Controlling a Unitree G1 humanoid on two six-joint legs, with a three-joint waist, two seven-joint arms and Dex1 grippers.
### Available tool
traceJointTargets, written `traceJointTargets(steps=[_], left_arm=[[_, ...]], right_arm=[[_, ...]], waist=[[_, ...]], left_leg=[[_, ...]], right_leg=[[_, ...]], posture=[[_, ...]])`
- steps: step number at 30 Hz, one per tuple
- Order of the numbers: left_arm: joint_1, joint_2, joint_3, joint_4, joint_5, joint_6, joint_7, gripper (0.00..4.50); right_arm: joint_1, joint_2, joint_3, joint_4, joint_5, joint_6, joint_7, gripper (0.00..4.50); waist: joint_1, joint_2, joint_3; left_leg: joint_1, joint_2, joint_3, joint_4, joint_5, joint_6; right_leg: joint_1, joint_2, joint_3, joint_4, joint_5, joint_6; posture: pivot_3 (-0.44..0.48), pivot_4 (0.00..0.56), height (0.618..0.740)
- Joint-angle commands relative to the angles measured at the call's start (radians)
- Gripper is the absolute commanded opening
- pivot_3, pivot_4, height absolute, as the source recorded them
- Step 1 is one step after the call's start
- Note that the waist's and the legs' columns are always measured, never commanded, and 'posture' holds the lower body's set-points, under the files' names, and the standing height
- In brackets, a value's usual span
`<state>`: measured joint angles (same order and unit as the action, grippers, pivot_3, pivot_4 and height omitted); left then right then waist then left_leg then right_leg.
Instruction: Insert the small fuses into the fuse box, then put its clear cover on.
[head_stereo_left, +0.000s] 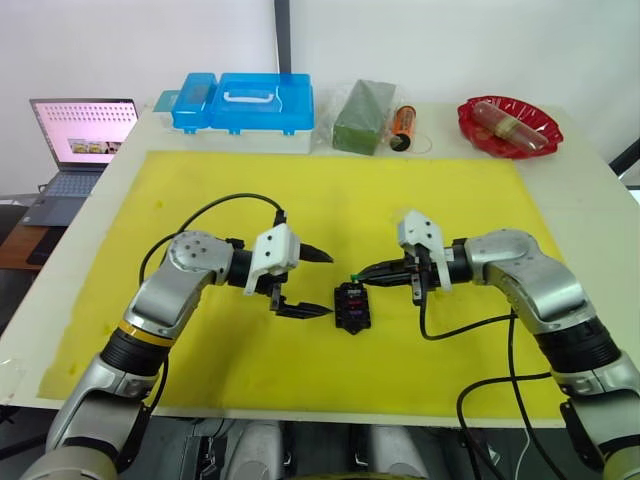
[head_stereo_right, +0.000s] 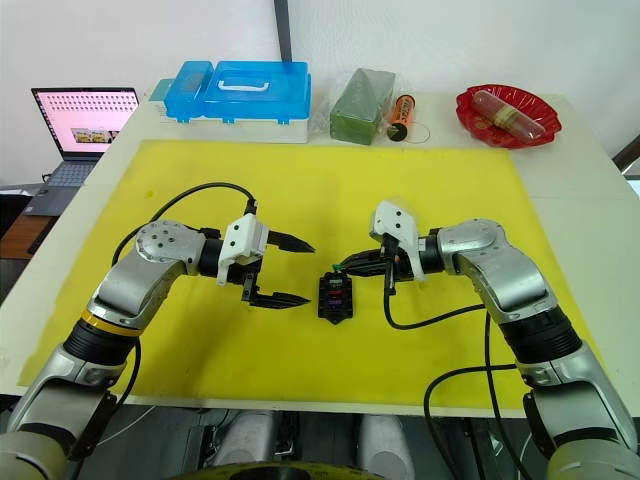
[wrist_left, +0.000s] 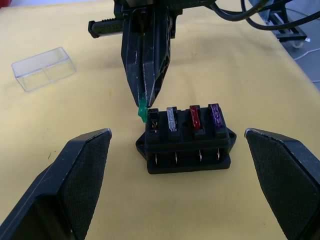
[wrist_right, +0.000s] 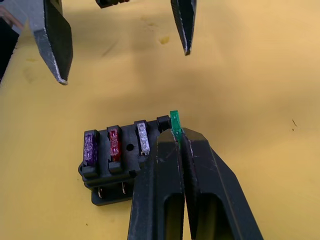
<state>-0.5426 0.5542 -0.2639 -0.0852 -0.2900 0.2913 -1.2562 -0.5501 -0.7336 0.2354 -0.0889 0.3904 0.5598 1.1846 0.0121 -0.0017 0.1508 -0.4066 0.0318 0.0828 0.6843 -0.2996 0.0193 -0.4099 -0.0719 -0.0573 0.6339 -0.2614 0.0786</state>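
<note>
Green fuse (wrist_right: 174, 120) at fuse box (wrist_left: 186, 139) edge slot

A white table (head_stereo_left: 585, 215) stands against a plain white wall (head_stereo_left: 140, 40), most of its top covered by a yellow mat (head_stereo_left: 330, 215). A dark vertical strip (head_stereo_left: 283, 35) runs down the wall at 12 o'clock. Along the table's far edge sit a blue plastic case (head_stereo_left: 245, 102), a green wrapped block (head_stereo_left: 362, 116), an orange cylinder (head_stereo_left: 402, 123) and, toward 1 o'clock, a red dish (head_stereo_left: 510, 126). At 10 o'clock an open laptop (head_stereo_left: 78, 135) rests on a lower surface beside the table. Even light throughout.
</note>
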Motion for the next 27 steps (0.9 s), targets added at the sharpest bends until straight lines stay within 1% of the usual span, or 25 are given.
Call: traceJointTargets(steps=[1, 10, 27], left_arm=[[0.002, 0.0, -0.002, -0.02, 0.001, -0.008, 0.006, 4.5], [0.006, 0.004, 0.002, -0.027, 0.0, -0.001, 0.005, 4.5], [0.011, 0.002, 0.0, -0.036, 0.002, 0.001, 0.01, 4.5]], right_arm=[[-0.004, 0.008, -0.012, -0.002, -0.005, -0.015, 0.01, 0.01], [-0.013, 0.016, -0.029, -0.025, 0.01, -0.004, 0.011, 0.01], [0.001, 0.026, -0.016, -0.046, 0.001, -0.002, 0.012, 0.01]], waist=[[0.0, 0.0, 0.0], [0.0, 0.0, 0.0], [0.001, 0.0, 0.0]], left_leg=[[0.0, 0.0, 0.0, 0.0, 0.0, 0.0], [0.0, 0.0, 0.0, 0.0, 0.0, 0.0], [0.0, 0.0, 0.0, 0.0, 0.0, 0.0]], right_leg=[[0.0, 0.0, 0.0, 0.0, 0.0, 0.0], [0.0, 0.0, 0.0, 0.0, 0.0, 0.0], [0.0, 0.0, 0.0, 0.0, 0.0, 0.0]], posture=[[0.0, 0.15, 0.74], [0.0, 0.15, 0.74], [0.0, 0.15, 0.74]])
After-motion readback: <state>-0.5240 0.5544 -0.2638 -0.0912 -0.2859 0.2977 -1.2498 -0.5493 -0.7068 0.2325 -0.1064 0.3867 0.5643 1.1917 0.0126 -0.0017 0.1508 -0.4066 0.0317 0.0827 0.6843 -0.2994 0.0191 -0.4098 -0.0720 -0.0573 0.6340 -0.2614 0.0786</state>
